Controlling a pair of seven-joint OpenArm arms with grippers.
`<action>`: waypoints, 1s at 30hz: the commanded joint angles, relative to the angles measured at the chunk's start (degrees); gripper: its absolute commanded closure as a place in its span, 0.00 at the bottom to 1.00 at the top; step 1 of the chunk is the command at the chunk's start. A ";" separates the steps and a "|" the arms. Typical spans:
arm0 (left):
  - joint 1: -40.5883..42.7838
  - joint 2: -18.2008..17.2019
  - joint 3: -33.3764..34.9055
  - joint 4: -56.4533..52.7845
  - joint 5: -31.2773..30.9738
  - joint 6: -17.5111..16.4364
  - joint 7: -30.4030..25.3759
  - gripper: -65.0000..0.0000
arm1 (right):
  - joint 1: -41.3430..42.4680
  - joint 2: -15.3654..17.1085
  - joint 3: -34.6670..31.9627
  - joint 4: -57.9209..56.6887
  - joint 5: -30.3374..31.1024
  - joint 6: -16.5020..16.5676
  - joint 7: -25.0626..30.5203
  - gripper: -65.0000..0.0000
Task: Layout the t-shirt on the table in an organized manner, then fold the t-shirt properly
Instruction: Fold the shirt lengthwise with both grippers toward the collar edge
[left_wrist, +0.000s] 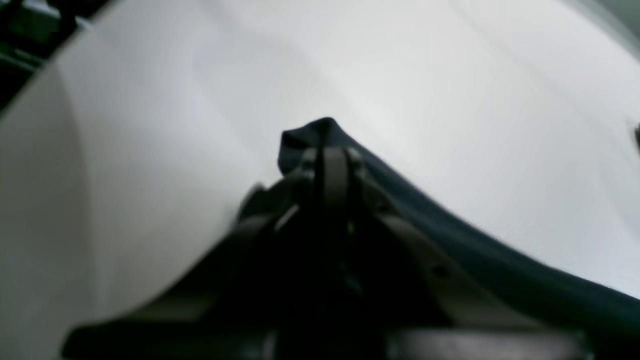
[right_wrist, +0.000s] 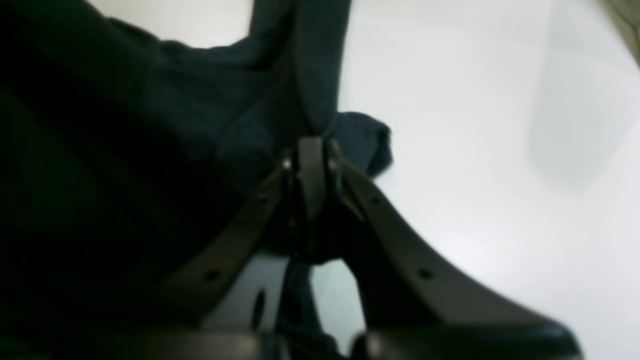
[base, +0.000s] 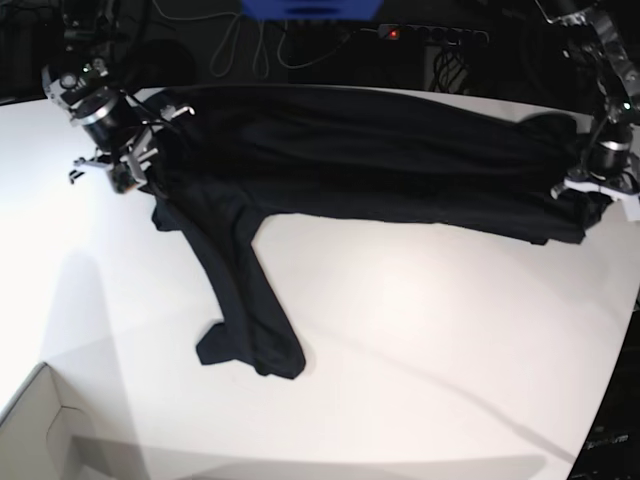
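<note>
The black t-shirt (base: 370, 160) is stretched in a long band across the back of the white table (base: 420, 330). One sleeve (base: 245, 320) trails forward onto the tabletop. My right gripper (base: 148, 168), on the left of the base view, is shut on one end of the cloth; its wrist view shows the jaws (right_wrist: 312, 150) pinched on dark fabric (right_wrist: 200, 125). At the right edge my left gripper (base: 580, 190) is shut on the other end. In the left wrist view its tips (left_wrist: 330, 150) clamp a small fold of the t-shirt (left_wrist: 500, 250) above the table (left_wrist: 150, 125).
The corner of a white cardboard box (base: 40, 430) sits at the front left. Cables and a power strip (base: 430, 35) lie behind the table's back edge. The table's curved edge (base: 625, 330) runs down the right side.
</note>
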 joint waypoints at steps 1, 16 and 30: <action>0.15 -0.81 -0.43 1.90 -0.98 -0.20 -2.00 1.00 | -0.07 0.08 1.53 1.12 0.71 -0.25 2.01 1.00; 2.88 0.16 -0.78 1.99 -0.98 -0.20 -2.00 1.00 | -5.87 -1.67 3.73 1.91 0.71 -0.25 2.01 1.00; 3.58 0.25 -0.78 -4.78 -0.37 -0.20 -2.09 1.00 | -6.93 -1.67 3.55 0.95 0.54 -0.25 1.92 1.00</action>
